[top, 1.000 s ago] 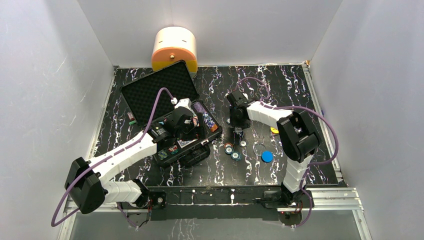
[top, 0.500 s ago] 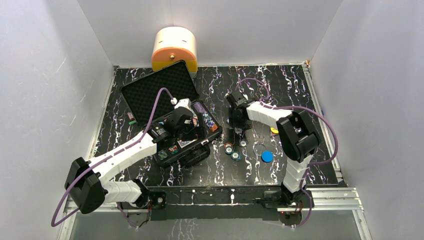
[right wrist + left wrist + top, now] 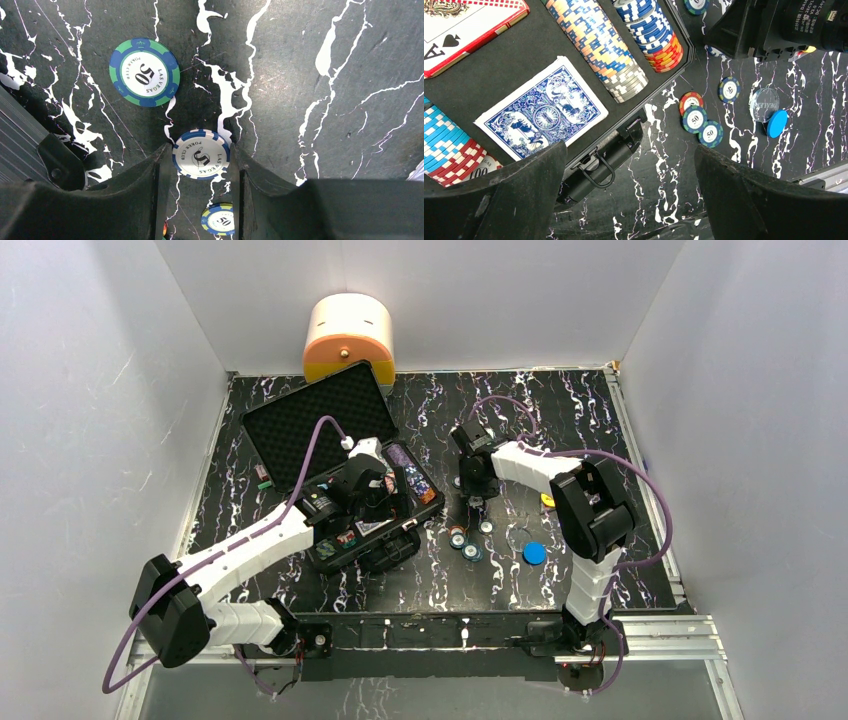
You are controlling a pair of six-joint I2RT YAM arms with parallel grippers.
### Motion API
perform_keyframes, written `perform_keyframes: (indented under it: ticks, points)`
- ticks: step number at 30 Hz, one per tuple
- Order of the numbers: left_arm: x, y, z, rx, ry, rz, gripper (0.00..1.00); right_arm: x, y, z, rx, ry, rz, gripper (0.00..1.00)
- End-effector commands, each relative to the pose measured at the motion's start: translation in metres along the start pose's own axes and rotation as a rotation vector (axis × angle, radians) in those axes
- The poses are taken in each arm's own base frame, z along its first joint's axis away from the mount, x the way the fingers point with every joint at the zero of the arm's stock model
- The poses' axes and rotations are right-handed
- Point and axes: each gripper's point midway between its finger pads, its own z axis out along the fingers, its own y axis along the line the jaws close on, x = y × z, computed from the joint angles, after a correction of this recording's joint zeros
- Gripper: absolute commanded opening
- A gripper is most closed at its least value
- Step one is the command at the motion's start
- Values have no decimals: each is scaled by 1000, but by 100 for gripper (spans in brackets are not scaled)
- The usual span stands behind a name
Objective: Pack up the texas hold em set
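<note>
One blue deck, one red deck, left jaws spread wide, right jaws pinching one blue-white chip

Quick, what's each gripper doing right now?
Left gripper: open, holding nothing, above the case.
Right gripper: closed on the white-and-blue 5 chip.
</note>
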Motion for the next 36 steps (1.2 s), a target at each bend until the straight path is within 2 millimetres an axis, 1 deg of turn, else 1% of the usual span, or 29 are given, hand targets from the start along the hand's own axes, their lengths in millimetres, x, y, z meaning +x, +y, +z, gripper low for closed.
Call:
perform_keyframes:
  ticks: [1, 4, 7, 9, 11, 12, 13, 16, 20, 22, 24, 25, 27, 29, 30, 33, 36]
  points:
    - [-16, -9, -8, 26, -41, -27, 98, 25, -6, 14, 22, 83, -8, 33]
    - [-18, -12, -9, 37, -50, -37, 98, 16, -3, 4, 11, 50, 19, 33]
    - [-17, -17, -8, 71, -48, -15, 98, 3, 1, -12, -20, 1, 54, 33]
    - [-13, -30, -9, 153, -23, 42, 98, -5, 4, -25, -40, -28, 80, 33]
    - [-9, -40, -10, 207, 1, 48, 98, -11, 6, -39, -60, -56, 105, 34]
    - [-7, -44, -11, 232, 10, 56, 98, -11, 7, -42, -68, -59, 115, 34]
    - [-6, -47, -11, 256, 7, 66, 98, -16, 8, -54, -87, -86, 129, 34]
    - [-7, -51, -12, 287, -12, 69, 98, -18, 13, -72, -141, -109, 163, 34]
    - [-10, -56, -9, 315, -33, 68, 98, -22, 28, -99, -256, -138, 234, 34]
    - [-10, -63, -5, 340, -23, 61, 98, -25, 37, -116, -334, -158, 286, 35]
    - [-12, -74, -2, 383, -19, 45, 97, -26, 44, -129, -396, -172, 353, 35]
    - [-13, -80, 0, 407, -22, 37, 96, -27, 48, -137, -433, -184, 386, 35]
    - [-14, -94, 1, 472, -22, 32, 88, -31, 54, -150, -517, -223, 461, 35]
    - [-19, -104, 2, 516, -41, 11, 83, -30, 56, -160, -566, -235, 518, 35]
    - [-21, -108, 3, 536, -51, 2, 80, -28, 57, -164, -585, -233, 543, 35]
    - [-28, -117, 3, 586, -90, -26, 75, -24, 61, -176, -651, -225, 599, 35]
    - [-33, -121, 3, 618, -124, -51, 72, -20, 61, -183, -684, -218, 644, 36]
